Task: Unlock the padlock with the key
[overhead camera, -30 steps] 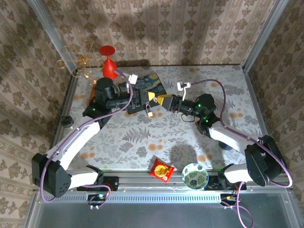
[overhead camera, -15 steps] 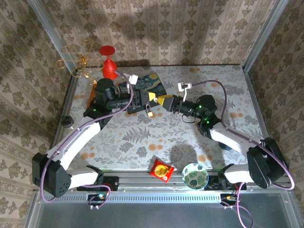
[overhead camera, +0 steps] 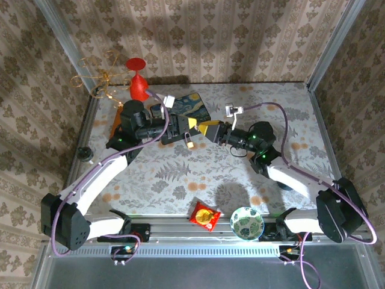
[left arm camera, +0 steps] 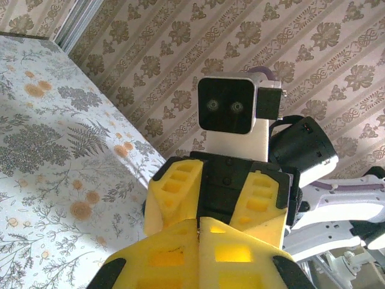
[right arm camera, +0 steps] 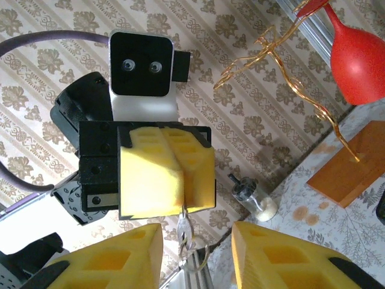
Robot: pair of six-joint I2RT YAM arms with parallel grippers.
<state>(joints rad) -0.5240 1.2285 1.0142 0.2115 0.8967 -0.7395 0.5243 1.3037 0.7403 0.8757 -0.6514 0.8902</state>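
My left gripper (overhead camera: 192, 123) is raised over the middle of the table and shut. From the seam of its fingertips (right arm camera: 180, 180) hangs a small silvery key (right arm camera: 186, 229) with wire rings under it, which is a pale speck (overhead camera: 189, 142) from above. My right gripper (overhead camera: 201, 127) faces the left one tip to tip. It is open, with one yellow fingertip (right arm camera: 144, 241) on either side of the hanging key and not touching it. In the left wrist view the left gripper (left arm camera: 198, 220) is pressed shut. The padlock is visible from above; I cannot tell whether it is held in the shut left fingers.
A dark blue painted box (overhead camera: 191, 103) lies behind the grippers. A red goblet (overhead camera: 139, 84) and a gold wire ornament (overhead camera: 102, 75) stand at the back left. A small shaker (overhead camera: 85, 153) sits at the left edge. A snack packet (overhead camera: 204, 217) and a patterned bowl (overhead camera: 246, 223) lie at the near edge.
My right gripper has drawn back slightly from the left gripper's tip and its fingers have narrowed around the hanging key. The left arm has stayed still.
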